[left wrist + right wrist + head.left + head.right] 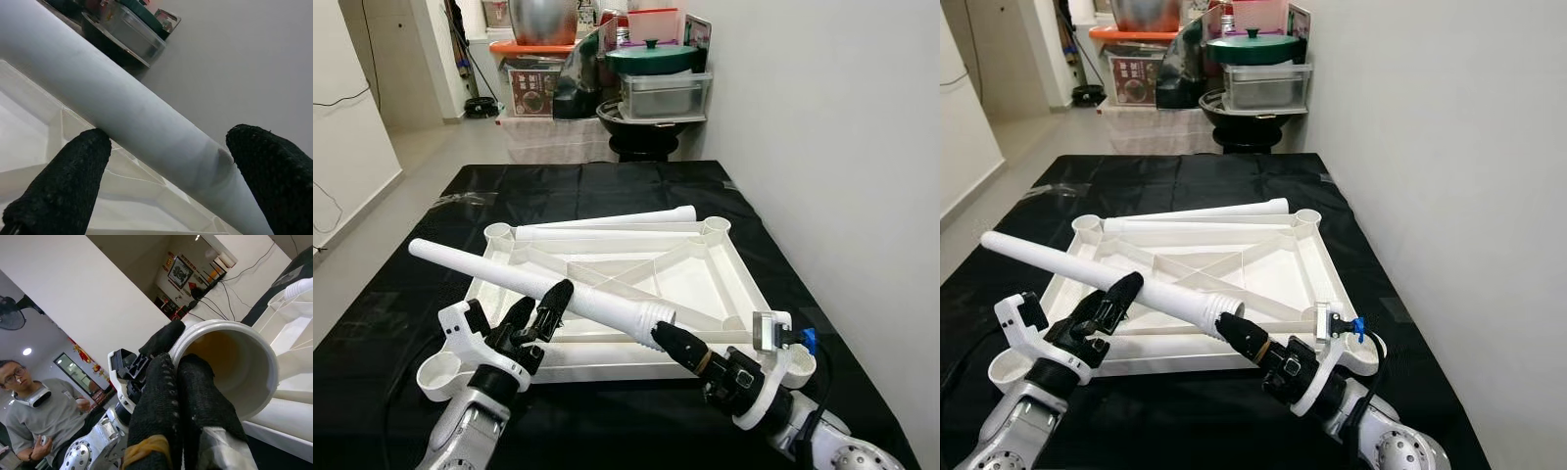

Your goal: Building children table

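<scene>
A white plastic table top [705, 274] lies upside down on the black-covered surface [607, 181], with round sockets at its corners. One white table leg [480, 266] is held in the air above it, slanting up towards the left. My left gripper [538, 305] is open around the leg at mid-length, and the left wrist view has a finger [63, 191] on each side of the leg [122, 107]. My right gripper [664, 338] is shut at the leg's wide ribbed end, its fingers [195, 396] pinched on the rim of the open end [230, 357]. Two more legs [617, 220] lie along the top's far edge.
Pots, a green lid and storage boxes [651, 69] are stacked behind the far end of the surface. A white wall [842, 176] runs close along the right side. Open floor [421, 157] lies to the left. A person [34, 416] sits in the right wrist view's background.
</scene>
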`<state>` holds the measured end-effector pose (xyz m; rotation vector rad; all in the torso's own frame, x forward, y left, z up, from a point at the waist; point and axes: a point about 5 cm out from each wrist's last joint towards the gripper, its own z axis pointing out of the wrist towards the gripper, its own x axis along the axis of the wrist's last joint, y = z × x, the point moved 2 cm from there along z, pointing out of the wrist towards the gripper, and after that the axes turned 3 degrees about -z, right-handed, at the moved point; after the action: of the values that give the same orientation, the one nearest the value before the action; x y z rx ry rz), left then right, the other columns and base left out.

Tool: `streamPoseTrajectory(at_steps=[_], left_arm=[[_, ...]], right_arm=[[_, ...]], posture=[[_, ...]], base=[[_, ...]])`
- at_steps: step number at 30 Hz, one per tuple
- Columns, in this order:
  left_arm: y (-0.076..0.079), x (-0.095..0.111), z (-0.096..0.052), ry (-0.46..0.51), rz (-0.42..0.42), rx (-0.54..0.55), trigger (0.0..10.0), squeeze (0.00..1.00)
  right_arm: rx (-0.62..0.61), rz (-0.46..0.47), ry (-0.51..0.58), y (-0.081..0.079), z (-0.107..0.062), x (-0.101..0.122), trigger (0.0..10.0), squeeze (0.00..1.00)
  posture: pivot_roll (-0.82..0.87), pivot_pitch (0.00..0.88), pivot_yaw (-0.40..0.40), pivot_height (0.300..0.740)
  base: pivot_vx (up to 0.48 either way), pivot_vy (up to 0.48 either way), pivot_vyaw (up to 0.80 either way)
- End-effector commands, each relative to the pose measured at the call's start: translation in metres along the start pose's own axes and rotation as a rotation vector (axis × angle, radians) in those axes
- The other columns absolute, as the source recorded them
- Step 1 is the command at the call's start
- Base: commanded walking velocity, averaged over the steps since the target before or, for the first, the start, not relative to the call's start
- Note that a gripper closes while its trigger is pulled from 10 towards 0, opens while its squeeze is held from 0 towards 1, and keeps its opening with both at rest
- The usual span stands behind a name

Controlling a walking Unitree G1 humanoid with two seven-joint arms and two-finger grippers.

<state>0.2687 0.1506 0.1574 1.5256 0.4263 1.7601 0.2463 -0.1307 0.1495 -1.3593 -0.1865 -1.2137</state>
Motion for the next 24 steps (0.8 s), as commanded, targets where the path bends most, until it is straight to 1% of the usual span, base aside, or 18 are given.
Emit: streamPoseTrajectory(at_steps=[1, 4, 5, 6, 7, 9, 10, 11, 12, 13, 16, 17, 18, 19, 21, 22, 23, 24], left_arm=[[0.009, 0.007, 0.004, 0.02, -0.011, -0.044, 10.0, 0.0], [0.008, 0.008, 0.006, 0.027, -0.011, -0.037, 10.0, 0.0], [0.003, 0.009, 0.007, 0.028, -0.006, -0.016, 10.0, 0.0], [0.003, 0.009, 0.007, 0.028, -0.006, -0.016, 10.0, 0.0], [-0.004, 0.011, 0.008, 0.035, -0.019, 0.001, 8.1, 0.0], [-0.004, 0.011, 0.008, 0.035, -0.019, 0.001, 8.1, 0.0], [-0.006, 0.012, 0.009, 0.039, -0.041, 0.012, 10.0, 0.0], [-0.006, 0.012, 0.009, 0.039, -0.041, 0.012, 10.0, 0.0], [-0.009, 0.014, 0.01, 0.044, -0.088, 0.018, 10.0, 0.0], [-0.01, 0.014, 0.01, 0.046, -0.109, 0.023, 10.0, 0.0], [-0.011, 0.013, 0.01, 0.047, -0.121, 0.025, 10.0, 0.0], [-0.011, 0.013, 0.01, 0.051, -0.165, 0.027, 10.0, 0.0], [-0.011, 0.013, 0.01, 0.051, -0.165, 0.027, 10.0, 0.0], [-0.011, 0.013, 0.01, 0.053, -0.197, 0.028, 10.0, 0.0], [-0.011, 0.011, 0.01, 0.047, -0.211, 0.023, 10.0, 0.0], [-0.009, 0.009, 0.01, 0.04, -0.245, 0.009, 10.0, 0.0], [-0.009, 0.009, 0.01, 0.04, -0.245, 0.009, 10.0, 0.0], [-0.008, 0.008, 0.01, 0.036, -0.279, 0.002, 10.0, 0.0]], right_arm=[[0.033, 0.004, 0.005, -0.006, 0.0, 0.001, 0.0, 0.0], [0.032, 0.009, 0.004, -0.005, -0.001, 0.001, 0.0, 0.0], [0.034, 0.012, 0.003, -0.006, -0.001, 0.001, 0.0, 0.0], [0.034, 0.012, 0.003, -0.006, -0.001, 0.001, 0.0, 0.0], [0.041, 0.018, -0.002, -0.007, -0.002, 0.001, 0.0, 0.0], [0.041, 0.018, -0.002, -0.007, -0.002, 0.001, 0.0, 0.0], [0.043, 0.02, -0.005, -0.008, -0.002, 0.001, 0.0, 0.0], [0.043, 0.02, -0.005, -0.008, -0.002, 0.001, 0.0, 0.0], [0.048, 0.024, -0.012, -0.009, -0.004, 0.001, 0.0, 0.0], [0.047, 0.024, -0.012, -0.009, -0.004, 0.001, 0.0, 0.0], [0.047, 0.024, -0.012, -0.009, -0.005, 0.001, 0.0, 0.0], [0.047, 0.023, -0.012, -0.009, -0.005, 0.002, 0.0, 0.0], [0.047, 0.023, -0.012, -0.009, -0.005, 0.002, 0.0, 0.0], [0.048, 0.023, -0.011, -0.01, -0.005, 0.002, 0.0, 0.0], [0.051, 0.022, -0.012, -0.01, -0.005, 0.002, 0.0, 0.0], [0.059, 0.023, -0.013, -0.011, -0.005, 0.003, 0.0, 0.0], [0.059, 0.023, -0.013, -0.011, -0.005, 0.003, 0.0, 0.0], [0.068, 0.023, -0.015, -0.013, -0.004, 0.003, 0.0, 0.0]], posture=[[0.03, 0.0, -0.018, 0.74], [0.03, 0.0, -0.019, 0.74], [0.03, 0.0, -0.019, 0.74], [0.03, 0.0, -0.019, 0.74], [0.02, 0.0, -0.02, 0.74], [0.02, 0.0, -0.02, 0.74], [0.02, 0.0, -0.02, 0.74], [0.02, 0.0, -0.02, 0.74], [0.02, 0.0, -0.02, 0.74], [0.01, 0.0, -0.021, 0.74], [0.01, 0.0, -0.021, 0.74], [0.01, 0.0, -0.02, 0.74], [0.01, 0.0, -0.02, 0.74], [0.01, 0.0, -0.02, 0.74], [0.01, 0.0, -0.023, 0.74], [0.01, 0.0, -0.023, 0.74], [0.01, 0.0, -0.023, 0.74], [0.01, 0.0, -0.024, 0.74]], base=[[0.0, 0.0, 0.0], [0.0, 0.0, 0.0], [0.0, 0.0, 0.0], [0.0, 0.0, 0.0], [0.0, 0.0, 0.0], [0.0, 0.0, 0.0], [0.0, 0.0, 0.0], [0.0, 0.0, 0.0], [0.0, 0.0, 0.0], [0.0, 0.0, 0.0], [0.0, 0.0, 0.0], [0.0, 0.0, 0.0], [0.0, 0.0, 0.0], [0.0, 0.0, 0.0], [0.0, 0.0, 0.0], [0.0, 0.0, 0.0], [0.0, 0.0, 0.0], [0.0, 0.0, 0.0]])
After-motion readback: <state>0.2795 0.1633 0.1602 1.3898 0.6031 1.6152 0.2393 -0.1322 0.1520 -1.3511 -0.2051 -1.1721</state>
